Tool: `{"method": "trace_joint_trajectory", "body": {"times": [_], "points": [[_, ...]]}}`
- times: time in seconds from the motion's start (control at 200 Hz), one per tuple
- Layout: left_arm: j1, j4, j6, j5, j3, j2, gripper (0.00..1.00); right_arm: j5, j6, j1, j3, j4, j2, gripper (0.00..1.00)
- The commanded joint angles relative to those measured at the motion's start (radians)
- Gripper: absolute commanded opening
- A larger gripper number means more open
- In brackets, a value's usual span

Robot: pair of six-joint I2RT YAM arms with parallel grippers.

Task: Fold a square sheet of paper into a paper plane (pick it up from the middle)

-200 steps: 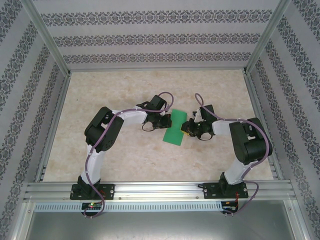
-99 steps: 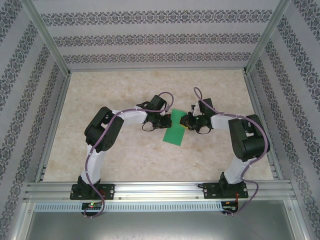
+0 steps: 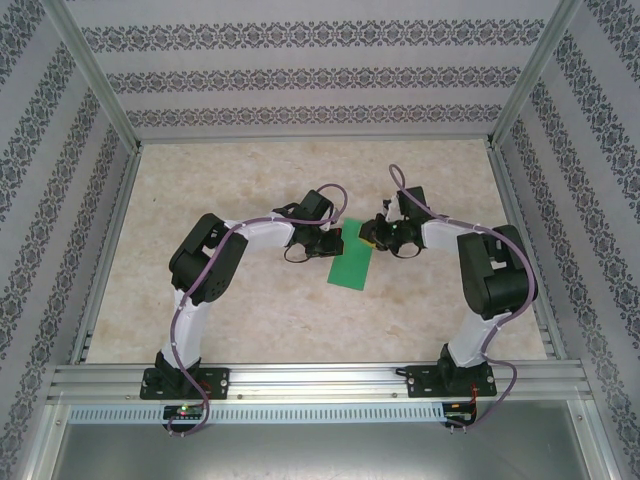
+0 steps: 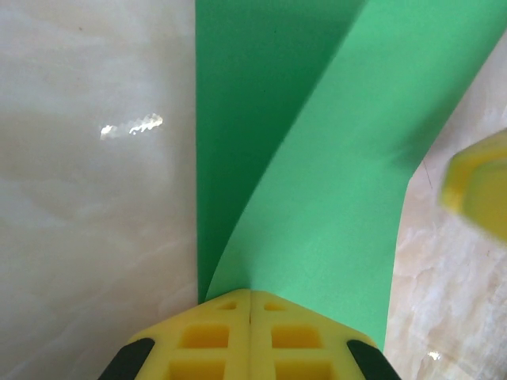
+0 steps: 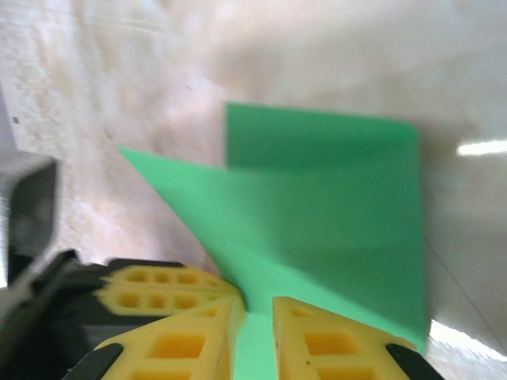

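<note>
The green sheet of paper (image 3: 352,266) lies mid-table as a narrow folded strip. In the left wrist view its upper layer (image 4: 333,174) curls up off the flat lower layer. My left gripper (image 4: 250,294) is shut on that raised layer's near edge, at the strip's left side (image 3: 329,243). My right gripper (image 3: 371,236) is at the strip's far right corner. In the right wrist view the right gripper (image 5: 257,307) stands open by a narrow gap, low over the paper (image 5: 333,206), and the left gripper's yellow fingers (image 5: 158,285) lie just beside it.
The beige marbled table (image 3: 240,180) is ringed by an aluminium frame (image 3: 310,378) and patterned walls. Both arms bend inward, their wrists close together over the paper. The right gripper's yellow finger (image 4: 475,186) shows at the right of the left wrist view.
My right gripper has moved away from me along the paper's right edge, toward its far corner. The left arm and its hold on the paper have stayed put.
</note>
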Motion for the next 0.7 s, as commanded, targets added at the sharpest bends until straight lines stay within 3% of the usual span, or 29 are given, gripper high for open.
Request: {"method": "trace_joint_trajectory", "body": {"times": [0.0, 0.175, 0.435, 0.515, 0.699], "points": [[-0.017, -0.105, 0.027, -0.027, -0.013, 0.054, 0.0, -0.013, -0.015, -0.015, 0.033, 0.006, 0.032, 0.19], [-0.016, -0.103, 0.024, -0.025, -0.013, 0.053, 0.0, -0.007, 0.009, -0.018, -0.012, 0.085, 0.088, 0.19], [-0.016, -0.103, 0.025, -0.029, -0.015, 0.053, 0.0, 0.015, -0.002, -0.021, -0.003, 0.048, 0.161, 0.19], [-0.016, -0.113, 0.03, -0.028, -0.012, 0.056, 0.0, -0.014, 0.033, -0.024, -0.029, 0.102, 0.116, 0.2], [-0.016, -0.113, 0.034, -0.027, -0.012, 0.053, 0.0, -0.022, 0.001, -0.032, 0.055, -0.002, 0.016, 0.2]]}}
